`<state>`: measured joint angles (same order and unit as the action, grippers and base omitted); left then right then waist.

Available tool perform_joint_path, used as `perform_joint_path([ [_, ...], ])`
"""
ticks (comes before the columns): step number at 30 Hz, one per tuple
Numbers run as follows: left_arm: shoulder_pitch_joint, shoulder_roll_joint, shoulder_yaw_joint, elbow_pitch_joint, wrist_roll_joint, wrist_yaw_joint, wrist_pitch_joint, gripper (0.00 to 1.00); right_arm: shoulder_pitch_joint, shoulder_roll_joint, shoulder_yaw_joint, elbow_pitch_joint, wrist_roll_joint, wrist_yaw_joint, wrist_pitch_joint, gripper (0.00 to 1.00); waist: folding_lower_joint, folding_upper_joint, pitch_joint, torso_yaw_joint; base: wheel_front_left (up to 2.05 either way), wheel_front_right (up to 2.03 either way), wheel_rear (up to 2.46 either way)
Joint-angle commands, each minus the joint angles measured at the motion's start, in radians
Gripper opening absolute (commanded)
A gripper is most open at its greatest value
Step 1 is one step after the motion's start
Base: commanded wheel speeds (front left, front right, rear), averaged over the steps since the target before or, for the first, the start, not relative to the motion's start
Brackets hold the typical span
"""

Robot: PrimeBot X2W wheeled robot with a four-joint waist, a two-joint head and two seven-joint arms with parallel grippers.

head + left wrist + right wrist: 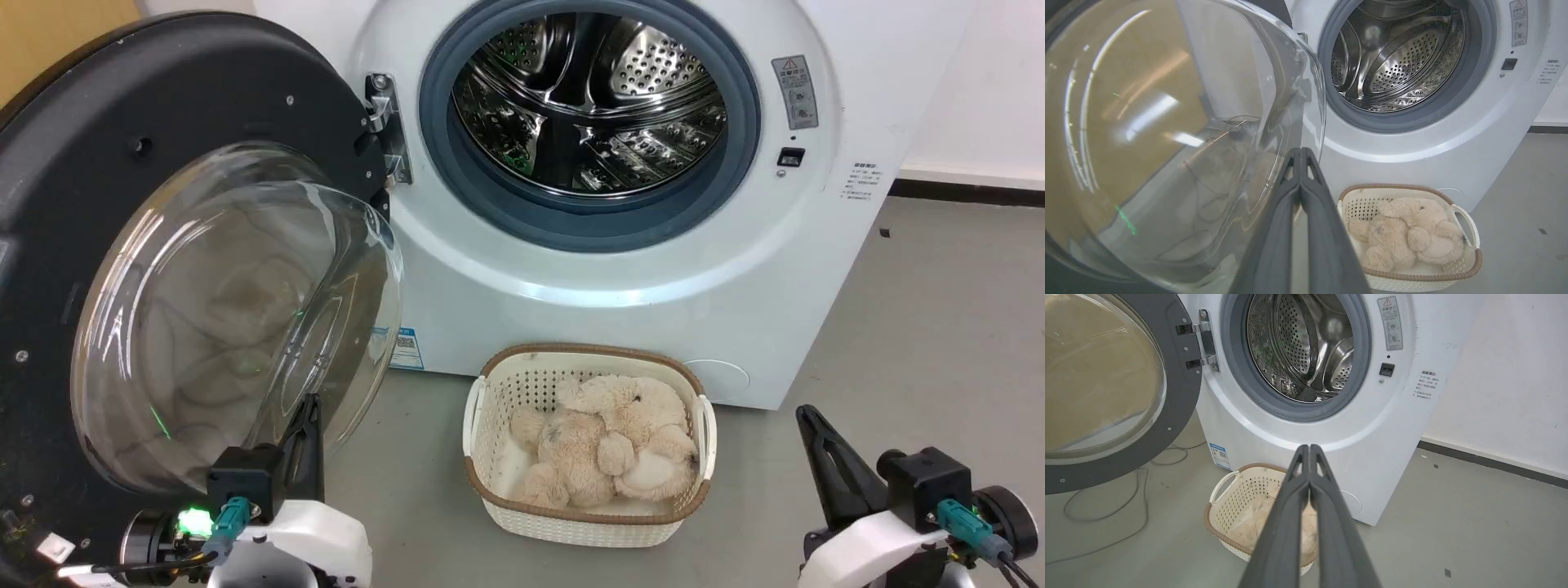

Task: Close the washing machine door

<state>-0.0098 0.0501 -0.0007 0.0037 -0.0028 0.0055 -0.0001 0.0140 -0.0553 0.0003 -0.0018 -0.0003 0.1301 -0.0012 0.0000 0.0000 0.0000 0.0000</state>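
Note:
The washing machine [645,269] [1412,143] [1298,428] stands white with its steel drum bare. Its door [163,269] [1167,134] [1106,388], black-rimmed with a bulging glass bowl, is swung wide open to the left on a metal hinge [384,122] [1204,343]. My left gripper [309,407] [1300,150] is shut, empty, its tips close beside the lower right of the glass bowl. My right gripper [808,412] [1309,447] is shut and empty, low at the right, well apart from the machine.
A white woven basket [490,392] [1470,253] [1220,490] holding a beige plush toy [608,441] [1408,232] sits on the grey floor in front of the machine. A thin cable [1106,506] lies on the floor under the door. A white wall [1502,375] runs at the right.

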Motion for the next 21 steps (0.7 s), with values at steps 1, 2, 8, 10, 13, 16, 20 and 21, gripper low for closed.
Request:
perform_joint_path([
  [1,0.01,0.0,0.001,-0.004,0.003,-0.005,0.0,0.0,-0.014,0.005,0.0,0.002,0.0,0.001,0.001,0.0,0.0,0.0,0.0,0.0,0.0,0.0,0.0],
  [2,0.01,0.0,0.001,-0.004,0.003,-0.005,0.0,0.0,-0.014,0.005,0.0,0.002,0.0,0.001,0.001,0.0,0.0,0.0,0.0,0.0,0.0,0.0,0.0],
  [8,0.0,0.0,0.0,0.0,0.0,0.0,0.0,1.0,0.0,0.0,0.0,0.0,0.0,0.0,0.0,1.0,0.0,0.0,0.0,0.0,0.0,0.0,0.0],
  [10,0.0,0.0,-0.001,0.001,0.0,0.0,0.0,1.0,0.001,0.0,-0.001,0.0,0.0,0.0,-0.001,1.0,0.0,0.0,0.0,0.0,0.0,0.0,0.0],
  [13,0.001,0.0,-0.002,0.002,-0.001,0.001,-0.004,1.0,0.001,0.0,0.0,0.0,0.002,0.0,-0.004,1.0,0.0,0.0,0.0,0.0,0.0,0.0,0.0],
  [16,0.002,0.0,-0.005,0.002,-0.002,0.003,-0.01,1.0,0.003,0.0,-0.001,0.0,0.004,0.0,-0.01,1.0,0.0,0.0,0.0,0.001,0.0,0.0,0.0],
  [20,0.003,0.0,-0.008,0.002,-0.004,0.006,-0.019,1.0,0.005,0.0,-0.001,0.0,0.008,0.0,-0.019,1.0,0.0,0.0,0.0,0.005,0.0,0.0,0.0],
  [21,0.003,0.0,-0.009,0.002,-0.005,0.007,-0.021,1.0,0.005,0.0,-0.001,0.0,0.008,0.0,-0.021,1.0,0.0,0.0,0.0,0.007,0.0,0.0,0.0],
])
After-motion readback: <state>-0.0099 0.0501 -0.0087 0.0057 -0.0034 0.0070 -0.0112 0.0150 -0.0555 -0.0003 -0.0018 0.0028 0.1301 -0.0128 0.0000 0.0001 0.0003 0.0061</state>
